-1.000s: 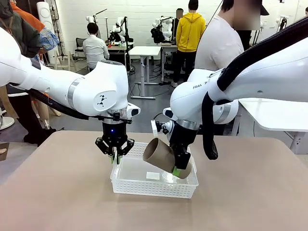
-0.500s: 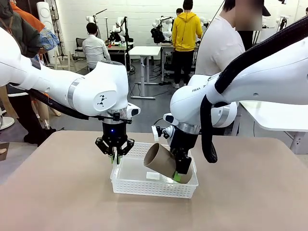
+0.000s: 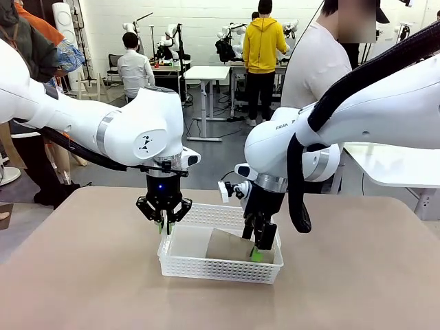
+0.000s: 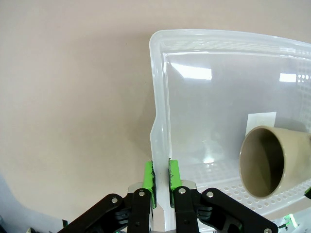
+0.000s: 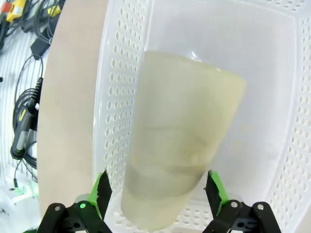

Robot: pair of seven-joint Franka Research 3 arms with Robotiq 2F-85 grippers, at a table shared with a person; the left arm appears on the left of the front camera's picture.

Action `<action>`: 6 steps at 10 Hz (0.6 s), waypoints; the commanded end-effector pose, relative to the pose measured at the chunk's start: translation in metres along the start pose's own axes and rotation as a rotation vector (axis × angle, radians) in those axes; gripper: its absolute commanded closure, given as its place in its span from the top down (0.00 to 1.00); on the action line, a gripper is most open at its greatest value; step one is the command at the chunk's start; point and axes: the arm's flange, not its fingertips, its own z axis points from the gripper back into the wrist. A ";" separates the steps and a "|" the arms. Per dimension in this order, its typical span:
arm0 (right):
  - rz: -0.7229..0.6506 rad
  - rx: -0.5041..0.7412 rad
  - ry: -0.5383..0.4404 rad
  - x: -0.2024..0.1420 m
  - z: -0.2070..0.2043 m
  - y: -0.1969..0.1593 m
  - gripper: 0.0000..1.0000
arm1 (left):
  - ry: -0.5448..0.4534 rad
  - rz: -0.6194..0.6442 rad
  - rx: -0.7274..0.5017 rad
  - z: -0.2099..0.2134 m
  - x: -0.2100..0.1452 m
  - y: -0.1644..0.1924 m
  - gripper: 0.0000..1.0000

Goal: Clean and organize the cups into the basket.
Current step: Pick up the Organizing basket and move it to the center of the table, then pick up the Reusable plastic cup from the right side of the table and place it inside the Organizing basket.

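At centre left of the front view, the left gripper (image 3: pixel 164 221) is clamped on the left rim of the white basket (image 3: pixel 206 269). Inside, toward the right, a brown paper cup (image 3: pixel 227 246) lies on its side (light, thin-walled, easily crushed, so we would pinch gently near the stiffer base or rolled rim). The right gripper (image 3: pixel 262 247) straddles its narrow end with jaws spread, not pressing it; it hides the cup's base, and the mesh wall veils its underside.
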 end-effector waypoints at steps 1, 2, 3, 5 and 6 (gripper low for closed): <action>0.016 0.020 -0.027 -0.002 0.002 -0.001 1.00 | -0.004 0.012 0.000 0.000 -0.001 -0.002 0.00; 0.017 0.019 -0.029 -0.003 0.002 0.001 1.00 | -0.004 0.012 0.000 0.000 -0.001 -0.002 0.00; 0.018 0.014 -0.033 -0.004 0.004 0.002 1.00 | -0.004 0.012 0.000 0.000 -0.001 -0.002 0.00; 0.024 -0.039 -0.064 -0.009 0.024 0.013 1.00 | -0.004 0.012 0.000 0.000 -0.001 -0.002 0.00; 0.014 -0.151 -0.122 -0.023 0.056 0.029 1.00 | -0.004 0.012 0.000 0.000 -0.001 -0.002 0.00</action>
